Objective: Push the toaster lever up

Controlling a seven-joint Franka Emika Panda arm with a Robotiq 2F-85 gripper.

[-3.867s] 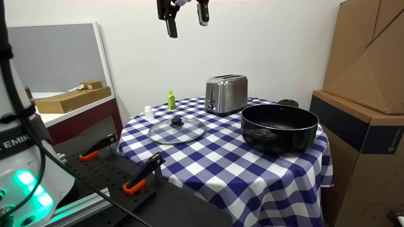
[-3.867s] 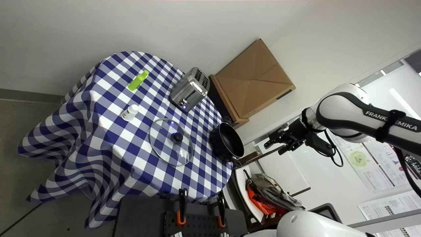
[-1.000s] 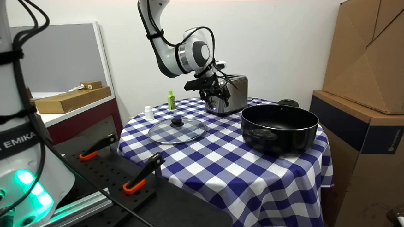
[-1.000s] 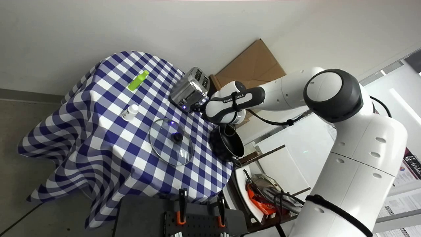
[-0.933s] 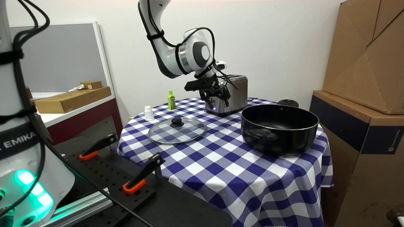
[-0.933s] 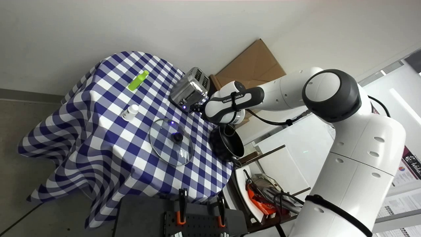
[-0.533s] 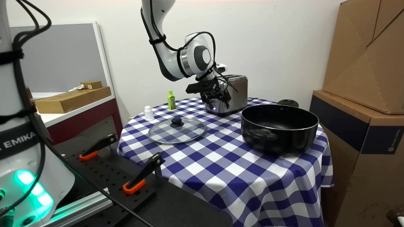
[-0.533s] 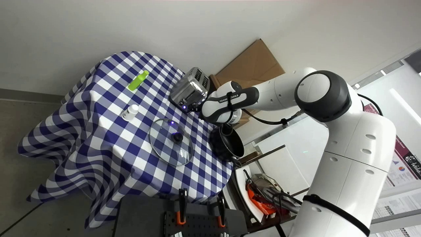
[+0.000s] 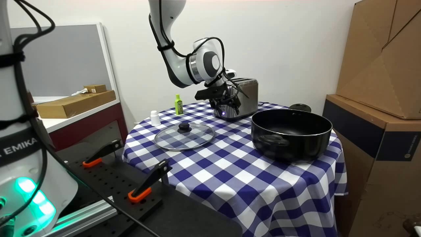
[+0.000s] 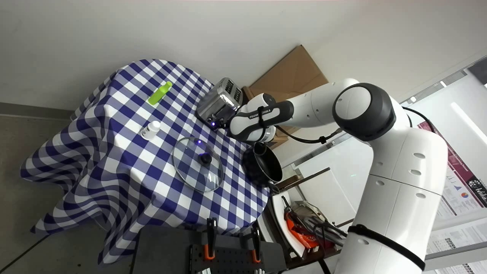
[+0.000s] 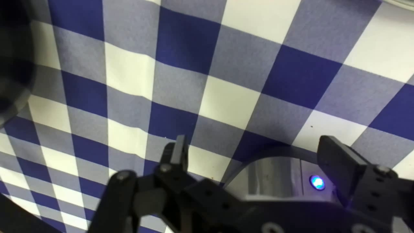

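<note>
The silver toaster (image 9: 249,95) stands upright at the back of the checked table; it shows in both exterior views (image 10: 216,103). Its lit blue button (image 11: 317,182) and curved steel corner show in the wrist view, low between my fingers. My gripper (image 11: 253,143) is open, its fingers wide apart with nothing held. It points down at the toaster's front end, in front of the control face, and it also shows in an exterior view (image 9: 227,108). The lever is hidden behind my gripper; I cannot tell its height or whether a finger touches it.
A black pot (image 9: 296,148) stands right of the toaster, close to the arm. A glass lid (image 9: 184,140) lies in front. A green bottle (image 9: 178,107) and a white bottle (image 9: 155,119) stand to the left. A wall is behind; cardboard boxes (image 9: 378,59) are at the right.
The arm has come from high above the table to the toaster's front end. Over the last second my gripper has sunk slightly along the toaster's front. The toaster has not moved.
</note>
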